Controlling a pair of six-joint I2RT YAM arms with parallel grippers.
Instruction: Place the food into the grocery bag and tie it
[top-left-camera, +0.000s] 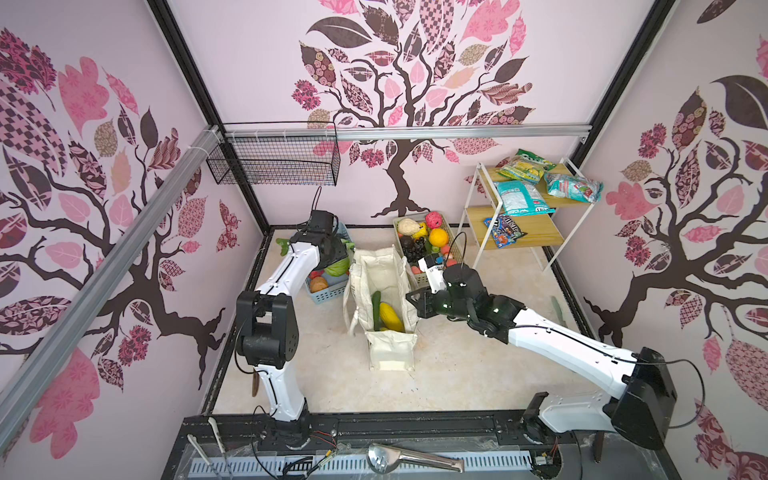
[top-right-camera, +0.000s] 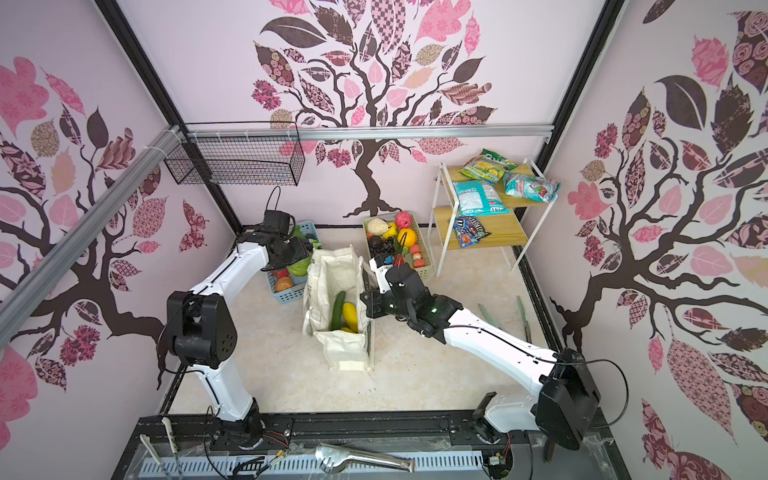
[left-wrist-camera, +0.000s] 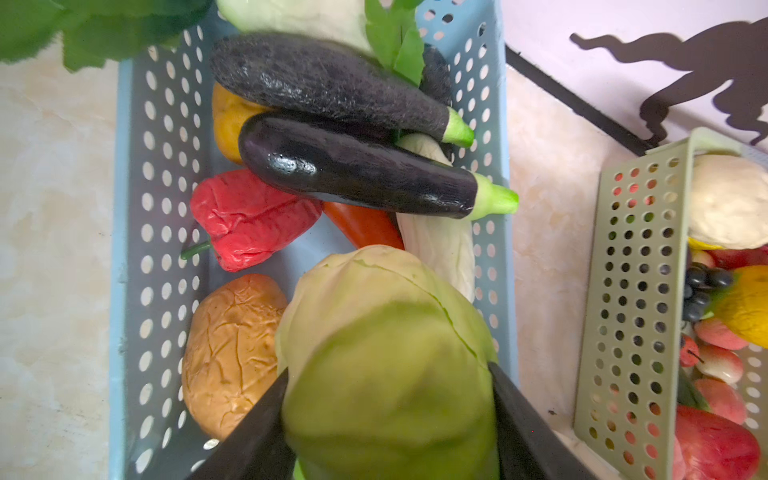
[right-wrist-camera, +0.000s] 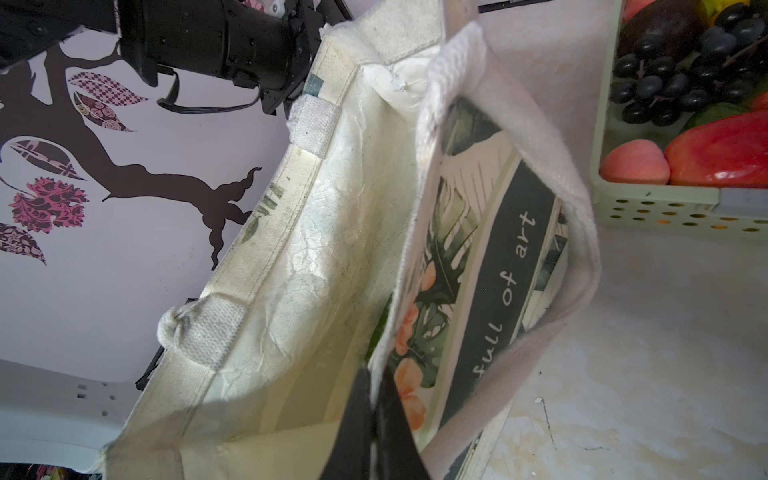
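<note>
Left arm (top-left-camera: 286, 266) and right arm (top-left-camera: 561, 345): white shells, boxy black joints, thin black cables (right-wrist-camera: 208, 110). Left pincer (left-wrist-camera: 386, 370) and right pincer (right-wrist-camera: 376, 399) black-fingered.

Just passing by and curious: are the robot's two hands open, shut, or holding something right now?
Left gripper: closed on the green cabbage from both sides.
Right gripper: shut, pinching the grocery bag by its side wall.

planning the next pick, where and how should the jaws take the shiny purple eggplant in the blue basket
Grip the shiny purple eggplant across its mid-body, from straight above. It lies on its side atop the pile in the blue basket, so its narrow width is exposed; the tapering green stem end would likely slip.
</note>
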